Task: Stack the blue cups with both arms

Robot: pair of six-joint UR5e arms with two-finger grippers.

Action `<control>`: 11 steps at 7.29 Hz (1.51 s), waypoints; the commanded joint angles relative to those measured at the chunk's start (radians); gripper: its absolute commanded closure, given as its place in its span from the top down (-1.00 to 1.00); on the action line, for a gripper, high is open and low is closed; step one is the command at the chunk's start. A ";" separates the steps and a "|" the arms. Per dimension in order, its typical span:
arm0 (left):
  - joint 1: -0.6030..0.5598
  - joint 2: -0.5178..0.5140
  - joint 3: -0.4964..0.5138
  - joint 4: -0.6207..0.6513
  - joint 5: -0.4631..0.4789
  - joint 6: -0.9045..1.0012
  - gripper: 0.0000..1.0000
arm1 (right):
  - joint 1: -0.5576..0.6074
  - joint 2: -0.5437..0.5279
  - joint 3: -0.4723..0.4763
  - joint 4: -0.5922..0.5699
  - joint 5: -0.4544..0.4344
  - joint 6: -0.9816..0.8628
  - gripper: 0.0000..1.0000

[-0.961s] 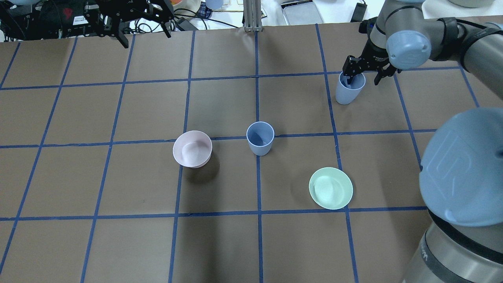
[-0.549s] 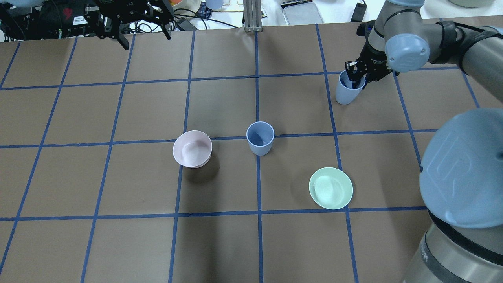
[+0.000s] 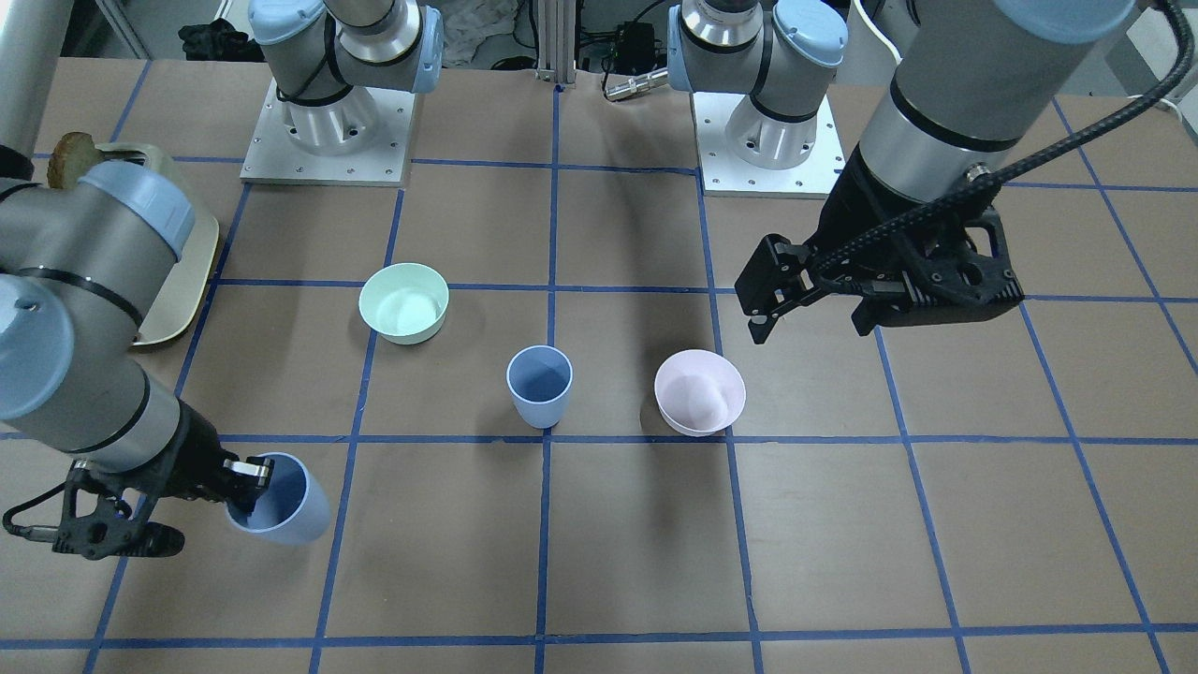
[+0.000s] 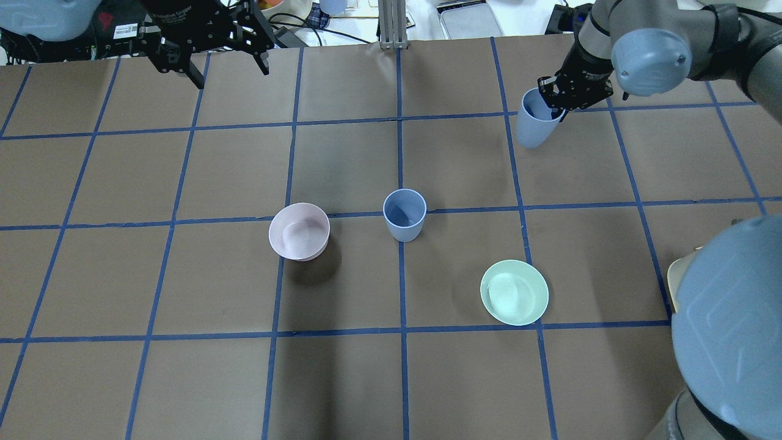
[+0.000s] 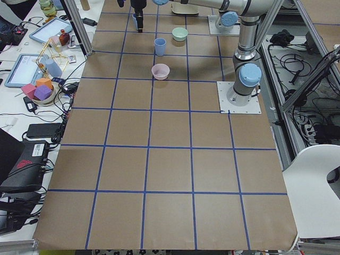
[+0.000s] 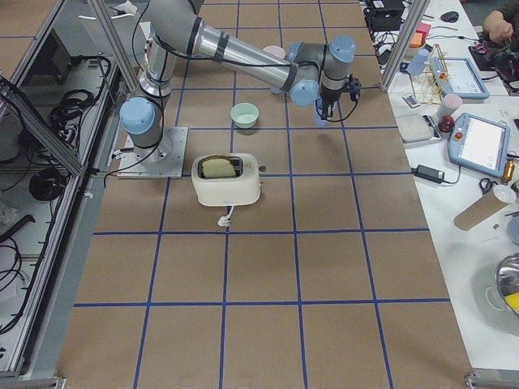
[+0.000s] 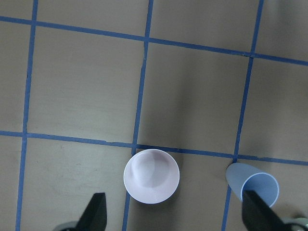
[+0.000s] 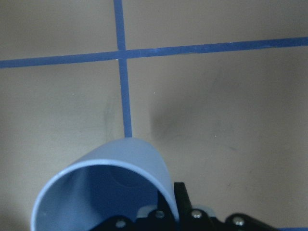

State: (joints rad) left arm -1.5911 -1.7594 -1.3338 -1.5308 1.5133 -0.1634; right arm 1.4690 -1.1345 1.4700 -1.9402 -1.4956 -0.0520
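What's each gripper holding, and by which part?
Right gripper pinches a blue cup by its rim wall. Left gripper open, holding nothing.

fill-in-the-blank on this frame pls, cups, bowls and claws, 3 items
1. The right claw grips the tilted blue cup by its ___.
2. The left claw is ___ and holds nothing.
3. The standing blue cup sits between the green bowl and the pink bowl; the bowl on the robot's left is ___.
Missing words: rim; open; pink.
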 commanded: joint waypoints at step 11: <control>0.016 0.060 -0.081 0.032 0.051 0.148 1.00 | 0.441 -0.206 0.190 0.049 -0.015 0.517 -0.97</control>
State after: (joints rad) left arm -1.5737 -1.7014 -1.4127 -1.4977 1.5589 -0.0263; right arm 1.9138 -1.3416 1.6511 -1.8871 -1.5131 0.4647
